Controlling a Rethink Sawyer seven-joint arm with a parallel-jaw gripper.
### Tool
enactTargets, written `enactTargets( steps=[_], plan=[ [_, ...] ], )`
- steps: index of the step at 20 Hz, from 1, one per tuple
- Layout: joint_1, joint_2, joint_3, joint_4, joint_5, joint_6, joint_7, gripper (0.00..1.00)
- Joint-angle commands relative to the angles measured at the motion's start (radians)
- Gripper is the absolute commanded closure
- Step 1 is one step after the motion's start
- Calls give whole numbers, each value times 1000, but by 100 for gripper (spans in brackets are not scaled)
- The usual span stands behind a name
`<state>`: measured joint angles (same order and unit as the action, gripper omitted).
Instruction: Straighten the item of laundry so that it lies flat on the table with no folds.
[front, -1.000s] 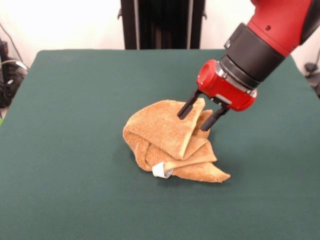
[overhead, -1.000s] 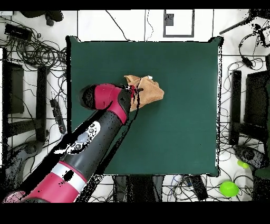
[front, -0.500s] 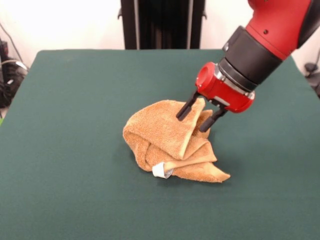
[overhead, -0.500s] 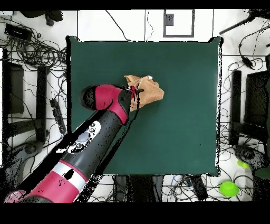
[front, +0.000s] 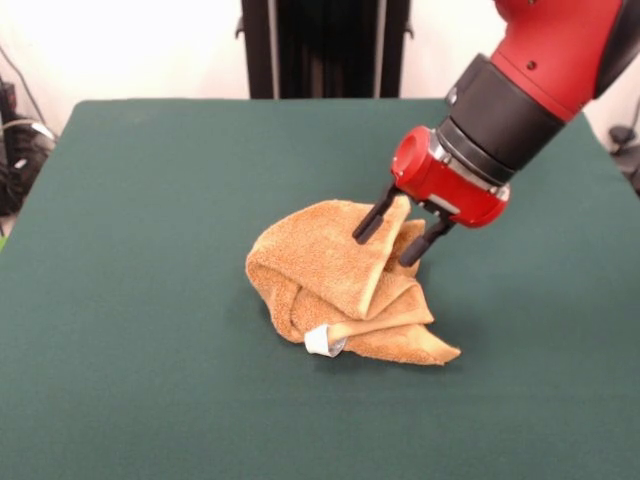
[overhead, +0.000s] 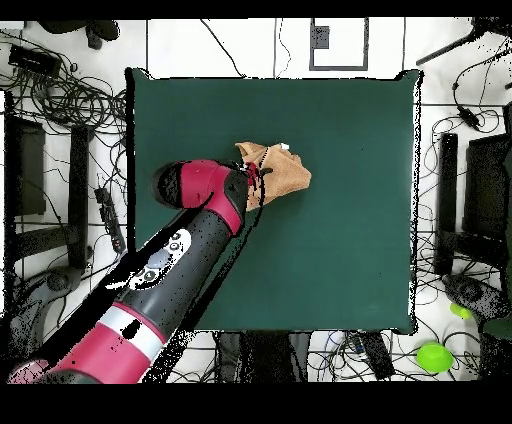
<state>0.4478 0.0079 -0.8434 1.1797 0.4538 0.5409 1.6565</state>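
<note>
End effector (front: 388, 237) straddles crumpled towel's (front: 335, 285) raised fold.

No text, label, brand or number is legible; the tag (front: 322, 341) on the towel (front: 335, 275) shows blank white.

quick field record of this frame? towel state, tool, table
towel: crumpled in a heap, several folds, not flat
tag: white, at heap's near edge
tool: open, fingers straddling a raised towel fold at the heap's top
table: green cloth; towel near centre
task status: not done
</note>
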Motion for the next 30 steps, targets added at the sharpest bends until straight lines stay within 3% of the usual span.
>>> enactTargets(
  steps=[1, 20, 30],
  plan=[
    [-4, 92, 164, 27, 59, -43, 332, 0],
    [-23, 118, 196, 34, 62, -88, 311, 0],
    [-24, 148, 173, 32, 56, -46, 303, 0]
  ],
)
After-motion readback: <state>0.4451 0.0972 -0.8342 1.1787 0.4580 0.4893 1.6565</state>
